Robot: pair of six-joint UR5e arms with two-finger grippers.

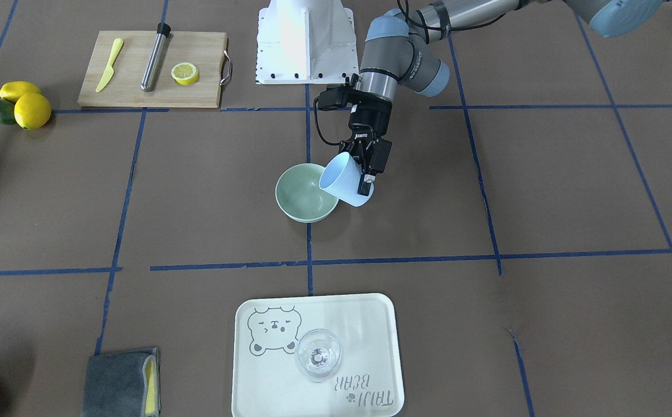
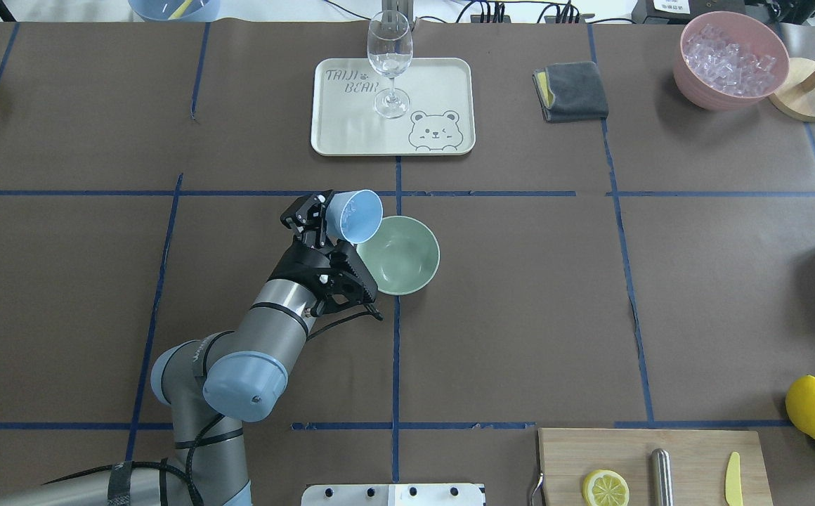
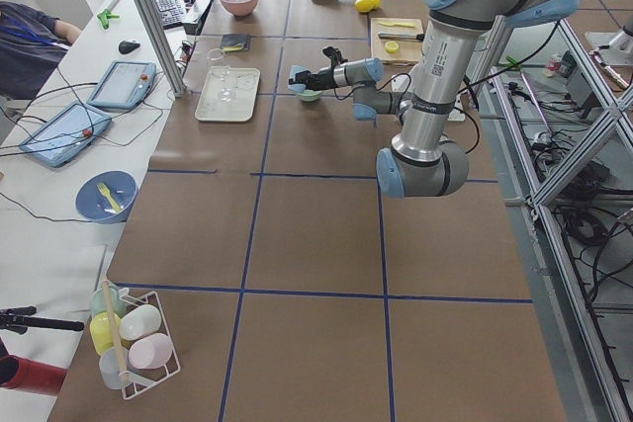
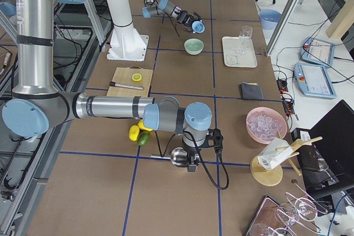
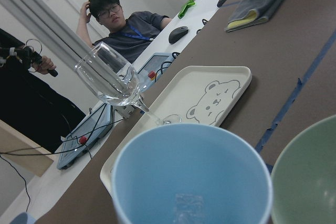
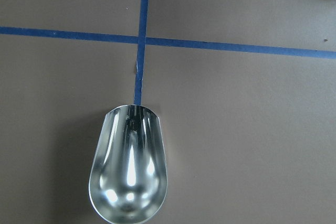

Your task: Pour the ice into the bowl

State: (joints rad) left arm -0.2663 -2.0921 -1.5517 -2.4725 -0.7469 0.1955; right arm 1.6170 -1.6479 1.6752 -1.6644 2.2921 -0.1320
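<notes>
**Left jaws.** They are clenched on the light blue cup point(image 2: 355, 216), gripped at its side wall near the base. The cup is tipped, with its mouth turned toward the bowl point(image 2: 399, 254). In the overhead view the cup's mouth overlaps the bowl's upper-left rim.

**Ice.** One clear cube of ice point(image 5: 188, 206) is seen low inside the cup in the left wrist view. How many more lie there cannot be told.

**Bowl.** It is set upright on the brown worktop point(image 2: 520, 295) at the centre of the overhead frame, beside a blue tape line.

**Right jaws.** They are seen only from the right-end camera, so whether they are clenched or released cannot be told. A metal scoop point(image 6: 128, 169) is shown below them, on the worktop and near a crossing of tape lines.

**Surroundings, overhead view.**
- A cream bear-print tray point(image 2: 351, 133) is placed at upper centre, well apart from the bowl, with a wine glass point(image 2: 389, 53) standing on it.
- A folded grey cloth point(image 2: 571, 91) lies to the tray's right.
- A pink container point(image 2: 724, 95) of ice cubes is found at upper right, beside a round wooden stand point(image 2: 806, 98).
- A cutting board point(image 2: 688, 450) at lower right carries a lemon slice point(image 2: 605, 488), a metal rod point(image 2: 661, 478) and a yellow knife point(image 2: 733, 479).
- Whole lemons point(image 2: 813, 406) are grouped at the right edge.
</notes>
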